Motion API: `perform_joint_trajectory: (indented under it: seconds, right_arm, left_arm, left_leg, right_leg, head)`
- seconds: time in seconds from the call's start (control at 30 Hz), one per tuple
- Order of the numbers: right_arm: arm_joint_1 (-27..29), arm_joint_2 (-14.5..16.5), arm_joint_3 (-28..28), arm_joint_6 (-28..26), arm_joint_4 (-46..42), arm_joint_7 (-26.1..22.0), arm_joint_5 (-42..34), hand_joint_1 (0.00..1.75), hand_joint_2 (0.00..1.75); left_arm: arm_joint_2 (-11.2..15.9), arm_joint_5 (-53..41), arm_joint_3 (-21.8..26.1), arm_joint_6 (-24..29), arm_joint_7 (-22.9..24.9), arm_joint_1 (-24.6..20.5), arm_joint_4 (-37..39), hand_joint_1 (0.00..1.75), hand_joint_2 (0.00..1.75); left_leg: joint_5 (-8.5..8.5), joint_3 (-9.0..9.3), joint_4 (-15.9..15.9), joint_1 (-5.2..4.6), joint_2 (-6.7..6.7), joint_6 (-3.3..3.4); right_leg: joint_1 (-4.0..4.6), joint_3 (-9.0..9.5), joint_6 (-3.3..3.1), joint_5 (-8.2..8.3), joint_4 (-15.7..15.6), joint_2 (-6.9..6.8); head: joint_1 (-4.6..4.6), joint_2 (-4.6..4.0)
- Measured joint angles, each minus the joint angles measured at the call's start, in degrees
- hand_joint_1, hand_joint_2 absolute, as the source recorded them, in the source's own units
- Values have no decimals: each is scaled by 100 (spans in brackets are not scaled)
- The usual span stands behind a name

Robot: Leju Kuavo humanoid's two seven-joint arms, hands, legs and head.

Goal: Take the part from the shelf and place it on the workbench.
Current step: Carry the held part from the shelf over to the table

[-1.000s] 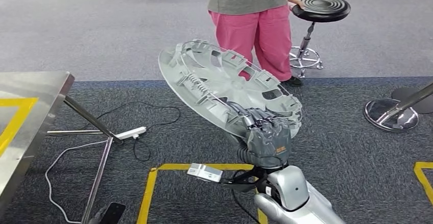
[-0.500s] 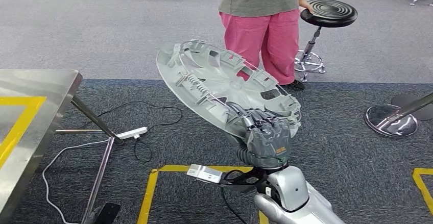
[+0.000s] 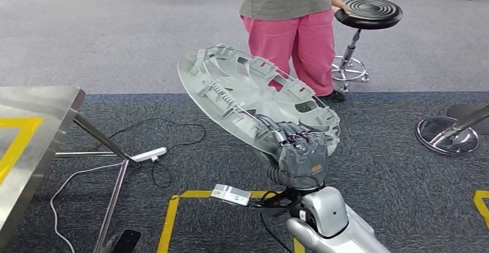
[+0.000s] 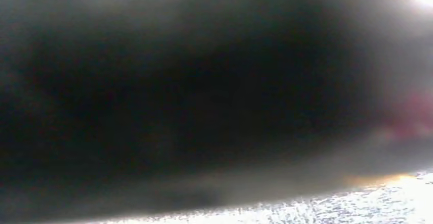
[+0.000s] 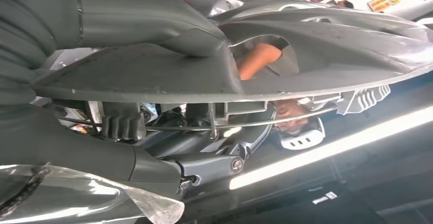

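Grey ribbed plastic disc [image 3: 254, 100] in right robot hand [image 3: 301, 154]

Open carpet lies between the tabletop [image 3: 34, 114] corner and the person [image 3: 288, 28]; the stool [image 3: 368, 12] stands beside that person.

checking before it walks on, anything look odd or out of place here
The round grey plastic wheel cover is held by one edge in the right hand, steeply tilted over the carpet. A white power strip and its cables trail loose on the floor beside the steel workbench.
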Motion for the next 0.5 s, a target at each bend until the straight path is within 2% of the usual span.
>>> perform_joint_trajectory:
  seconds: [0.03, 0.07, 0.1, 0.13, 0.17, 0.2, 0.23, 0.27, 0.37, 0.4, 0.43, 0.5]
  right_arm:
    - [1, 0, 1, -1, 4, -2, 1, 175, 175]
    - [4, 0, 2, -2, 11, -2, 1, 175, 175]
    - [7, 0, 2, -3, 18, -2, 0, 175, 175]
    - [8, 0, 2, -4, 24, -2, 0, 175, 175]
    - [7, 1, 2, -5, 27, -2, 0, 175, 175]
    - [3, 1, 2, -6, 27, -4, 1, 175, 175]
    - [-5, 2, 3, -7, 27, -5, 2, 175, 175]
    - [-12, 2, 3, -7, 27, -7, 4, 175, 175]
    - [-22, 2, 6, -7, 27, -8, 11, 175, 175]
    - [-24, 2, 6, -7, 27, -8, 12, 175, 175]
    - [-26, 2, 6, -8, 27, -8, 12, 175, 175]
    - [-23, 1, 7, -8, 28, -11, 14, 175, 175]
  left_arm:
    - [1, 1, 2, 0, -1, 6, 0, 0, 0]
    - [1, 1, 5, 0, -2, 14, 0, 0, 0]
    - [1, 1, 7, 0, -4, 21, 0, 0, 0]
    - [2, 1, 10, 0, -7, 23, 0, 0, 0]
    - [4, 1, 13, 1, -9, 22, 0, 0, 0]
    - [4, 1, 15, 1, -10, 17, 0, 0, 0]
    - [3, 1, 18, 2, -11, 7, 0, 0, 0]
    - [2, 1, 19, 2, -10, 1, 0, 0, 0]
    - [-3, 1, 21, 4, -10, 5, 2, 0, 0]
    - [-3, 1, 22, 4, -11, 5, 2, 0, 0]
    - [-2, 1, 23, 4, -13, 1, 2, 0, 0]
    - [3, 1, 25, 4, -15, -10, 2, 0, 0]
  left_leg:
    - [-105, -199, 351, 15, 2, -18]
    - [-106, -328, 542, 28, 3, -30]
    - [20, -347, 501, 40, 5, -37]
    - [239, -258, 246, 51, 8, -39]
    - [495, -99, -152, 61, 15, -35]
    - [673, 68, -529, 59, 22, -26]
    - [761, 200, -817, 52, 29, -6]
    - [774, 270, -976, 42, 33, 16]
    - [725, 308, -1062, 26, 26, 110]
    - [723, 327, -1081, 30, 25, 151]
    - [721, 348, -1100, 36, 25, 191]
    - [700, 375, -1107, 30, 25, 248]
  right_leg:
    - [3, 11, -8, -13, 2, 0]
    - [5, 26, -11, -27, 3, 3]
    - [5, 48, -6, -44, 4, 8]
    - [4, 80, 3, -64, 4, 13]
    - [3, 116, 19, -89, 4, 16]
    - [13, 144, 43, -114, 9, 18]
    - [21, 156, 69, -134, 15, 19]
    - [29, 157, 96, -147, 16, 19]
    - [20, 142, 186, -181, 18, 11]
    - [15, 99, 213, -243, 103, 9]
    - [11, -5, 234, -351, 304, 8]
    - [7, -406, 248, -669, 1050, 10]
  head:
    - [3, 0]
    - [2, 0]
    - [2, 0]
    - [1, 0]
    - [1, 0]
    - [1, 0]
    - [1, 0]
    - [6, 0]
    - [16, 0]
    - [23, -1]
    - [35, -1]
    - [59, -1]
